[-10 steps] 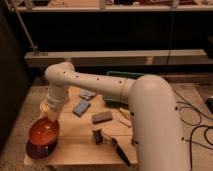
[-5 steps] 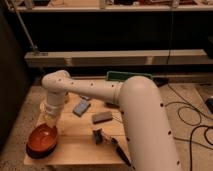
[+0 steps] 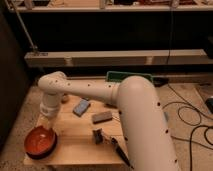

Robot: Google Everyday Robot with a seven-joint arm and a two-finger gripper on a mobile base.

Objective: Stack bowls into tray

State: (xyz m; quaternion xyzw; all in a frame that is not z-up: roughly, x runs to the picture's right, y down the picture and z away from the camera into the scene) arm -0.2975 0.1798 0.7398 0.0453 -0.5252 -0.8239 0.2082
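The gripper point(image 3: 48, 122) hangs over the near left corner of the wooden table point(image 3: 75, 142), just above the far rim of the orange-red bowl point(image 3: 39, 141). Whether it stands wide or narrow I cannot tell from here. The bowl sits in a second, dark bowl on the table. The green tray point(image 3: 129, 76) lies well apart at the far side, behind the arm point(image 3: 135, 110). A blue block point(image 3: 81, 106) and a grey block point(image 3: 102, 117) lie mid-table.
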